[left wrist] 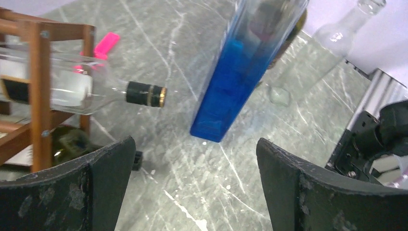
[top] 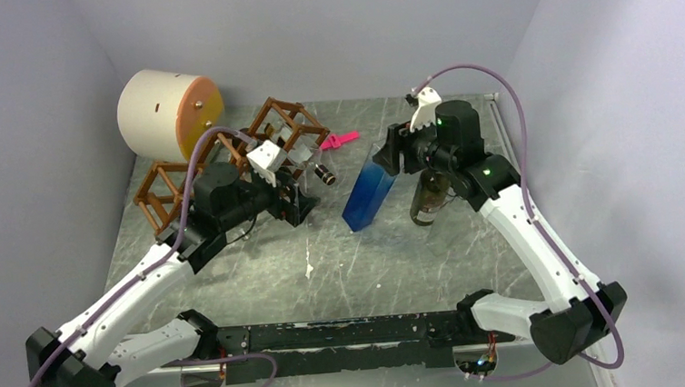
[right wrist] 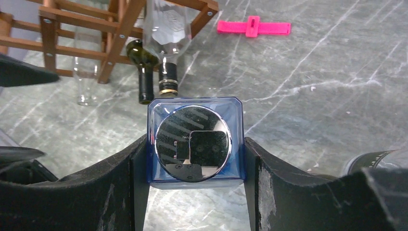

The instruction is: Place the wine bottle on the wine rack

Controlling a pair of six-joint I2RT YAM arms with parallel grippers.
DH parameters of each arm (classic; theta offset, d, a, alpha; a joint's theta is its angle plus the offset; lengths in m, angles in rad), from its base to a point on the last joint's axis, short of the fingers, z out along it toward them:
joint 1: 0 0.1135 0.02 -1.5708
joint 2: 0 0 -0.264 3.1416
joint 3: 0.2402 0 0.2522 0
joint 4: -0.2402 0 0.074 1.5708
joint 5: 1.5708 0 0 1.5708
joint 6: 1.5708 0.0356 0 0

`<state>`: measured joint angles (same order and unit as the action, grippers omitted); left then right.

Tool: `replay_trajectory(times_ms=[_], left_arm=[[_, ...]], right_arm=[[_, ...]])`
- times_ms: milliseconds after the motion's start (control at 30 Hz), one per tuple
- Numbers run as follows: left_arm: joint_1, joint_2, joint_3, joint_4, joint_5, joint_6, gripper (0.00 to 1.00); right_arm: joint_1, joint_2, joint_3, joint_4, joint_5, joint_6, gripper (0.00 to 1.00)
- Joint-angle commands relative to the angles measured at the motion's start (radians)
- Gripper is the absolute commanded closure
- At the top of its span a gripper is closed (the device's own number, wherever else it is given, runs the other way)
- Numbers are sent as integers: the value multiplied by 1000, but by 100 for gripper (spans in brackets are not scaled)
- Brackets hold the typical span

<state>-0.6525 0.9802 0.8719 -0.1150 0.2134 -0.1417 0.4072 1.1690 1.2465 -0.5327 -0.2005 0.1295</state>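
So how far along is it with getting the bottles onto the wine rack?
Done: a clear bottle and a green bottle lie in the wine rack. In hand: the right gripper clamps the blue bottle by its top, away from the rack. Left: carrying it over and slotting it in; a dark bottle also waits nearby. The left gripper is open, empty.

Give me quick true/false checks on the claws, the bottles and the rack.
1. The right claw is shut on the blue bottle. True.
2. The left claw holds a bottle. False: it is open and empty.
3. A clear bottle lies in the rack. True.
4. The pink clip sits in the rack. False: it lies on the table, outside the rack.
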Motion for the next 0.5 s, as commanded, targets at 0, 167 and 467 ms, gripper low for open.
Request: replay_trajectory(times_ms=[0,167,467], left_arm=[[-17,56,-31,168,142,-9,1],[-53,138,-47,244,188,26,1],[-120,199,-129,393,177,252,1]], right_arm=[[-1,-88,-1,178,-79,103,80],[-2,-118,-34,216,-144,175,80],[-2,-177,-119,364,-222,372,83]])
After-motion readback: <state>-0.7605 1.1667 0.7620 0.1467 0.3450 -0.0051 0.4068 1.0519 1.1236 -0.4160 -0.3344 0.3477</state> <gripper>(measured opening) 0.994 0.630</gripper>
